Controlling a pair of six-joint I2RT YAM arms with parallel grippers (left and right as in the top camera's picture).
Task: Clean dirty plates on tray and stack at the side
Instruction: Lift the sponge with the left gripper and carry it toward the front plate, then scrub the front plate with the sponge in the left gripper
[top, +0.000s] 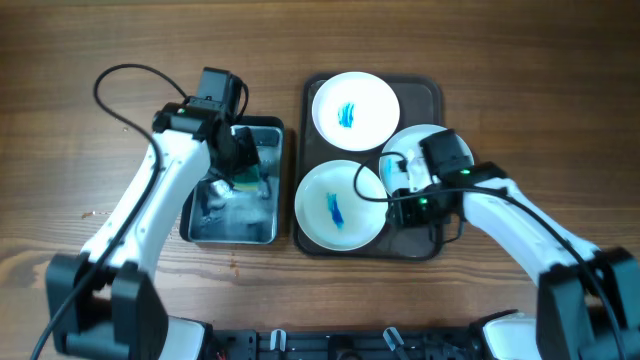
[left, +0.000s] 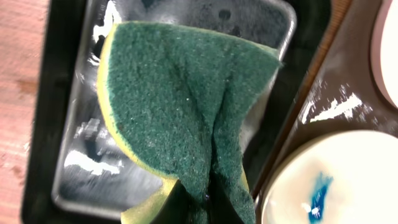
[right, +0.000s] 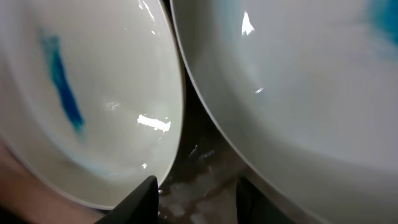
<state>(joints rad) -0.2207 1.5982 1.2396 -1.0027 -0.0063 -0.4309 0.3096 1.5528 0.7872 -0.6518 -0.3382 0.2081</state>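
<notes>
The brown tray (top: 427, 92), right of centre, holds three white plates. The far plate (top: 355, 110) and near-left plate (top: 340, 205) are blue-smeared. The right plate (top: 410, 137) lies partly under the right gripper (right: 196, 186), whose jaws are apart and empty. At left, over the wet black-rimmed tub (top: 225, 228), the left gripper (top: 240, 160) pinches a folded green-yellow sponge (left: 180, 106).

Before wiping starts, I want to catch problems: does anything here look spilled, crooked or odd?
Blue smears mark the near plate and far plate on the tray. The sponge is creased into a sharp fold above the tub rather than flat. Nothing looks broken.
</notes>
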